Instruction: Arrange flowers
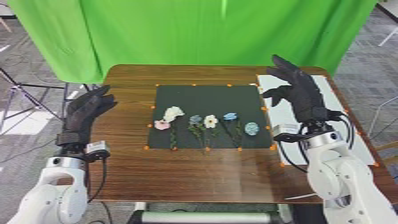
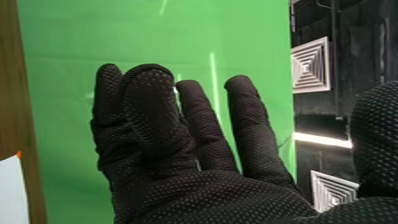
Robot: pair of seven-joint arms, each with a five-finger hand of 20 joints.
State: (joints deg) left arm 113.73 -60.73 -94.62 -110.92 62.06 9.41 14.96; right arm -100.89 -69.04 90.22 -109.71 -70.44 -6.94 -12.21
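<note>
On the dark mat [image 1: 209,95] in the middle of the desk [image 1: 133,165], six blooms lie in an uneven row. From left to right come the pink flower [image 1: 162,125], the large white flower [image 1: 173,112], the grey-blue flower [image 1: 195,120], the small white flower [image 1: 210,121], the blue flower [image 1: 231,116] and the pale blue flower [image 1: 251,128]. The right hand [image 1: 302,92] is above the white sheet [image 1: 279,114] on the right, empty, digits spread and thumb apart. The left hand [image 1: 83,112] is by the left edge, relaxed and empty. Green cloth [image 1: 195,35] hangs beyond the far edge.
</note>
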